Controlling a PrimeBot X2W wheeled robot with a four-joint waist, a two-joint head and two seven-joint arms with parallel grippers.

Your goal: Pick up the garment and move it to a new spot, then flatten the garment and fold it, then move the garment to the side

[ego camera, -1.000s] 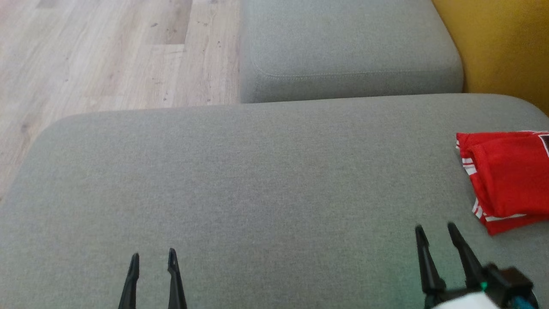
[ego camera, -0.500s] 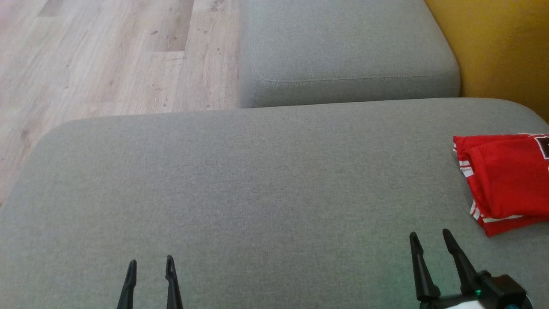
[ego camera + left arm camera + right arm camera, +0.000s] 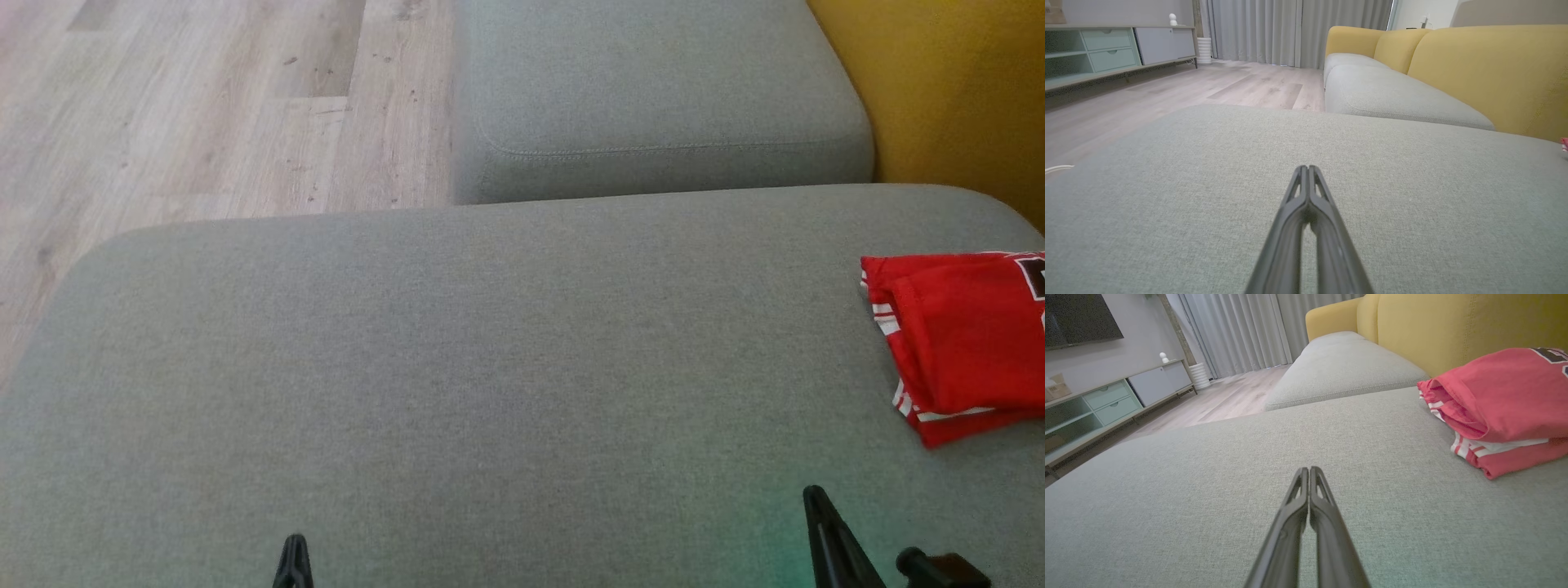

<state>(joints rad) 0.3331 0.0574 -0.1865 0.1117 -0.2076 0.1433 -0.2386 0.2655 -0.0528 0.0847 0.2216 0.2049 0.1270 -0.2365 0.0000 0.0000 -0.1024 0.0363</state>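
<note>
Grey cushion lies open; folded red garment blocks its right edge.

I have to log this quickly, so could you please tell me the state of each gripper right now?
Left gripper: shut, holding nothing.
Right gripper: shut, holding nothing; the red garment lies apart from it.

I see the red fabric garment with white-striped trim lying folded into a compact, layered bundle on the wide grey woven seat cushion, at that cushion's right edge and partly cut off by my head view. Its rounded fold faces the cushion's middle. White stripes peek out between the layers, and a dark print shows on top.
</note>
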